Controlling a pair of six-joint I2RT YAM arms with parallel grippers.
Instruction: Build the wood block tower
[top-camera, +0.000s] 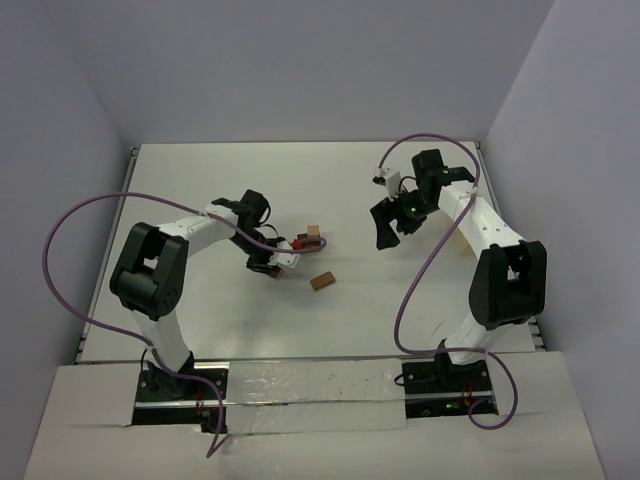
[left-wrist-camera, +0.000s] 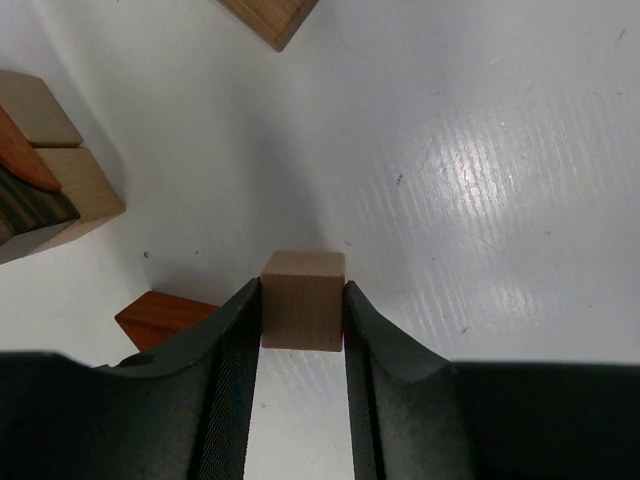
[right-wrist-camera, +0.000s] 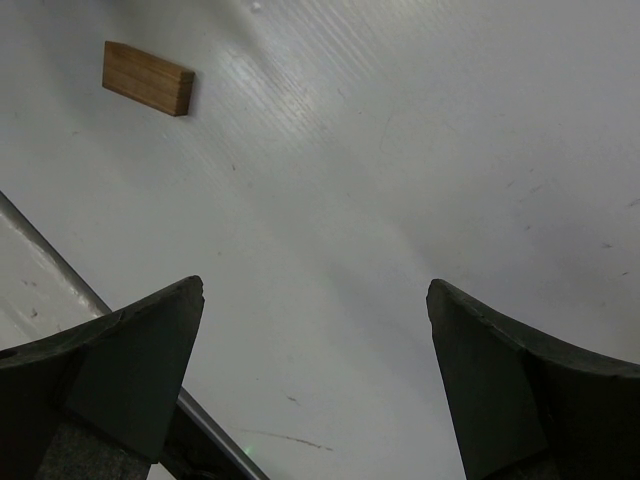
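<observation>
Left tool (left-wrist-camera: 302, 300) gripped a tan cube (left-wrist-camera: 303, 314) by its fingertips, just beside a reddish-brown block (left-wrist-camera: 160, 318) and near the partial stack (left-wrist-camera: 55, 190) on the surface (left-wrist-camera: 480, 150). Right tool (right-wrist-camera: 315, 300) stood open, well apart. Likely hazards were the cube pivoting in the shallow grip, or a finger knocking the stack on approach.

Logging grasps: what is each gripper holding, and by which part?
The left gripper pinches a tan cube by opposite side faces; right gripper holds nothing.
</observation>
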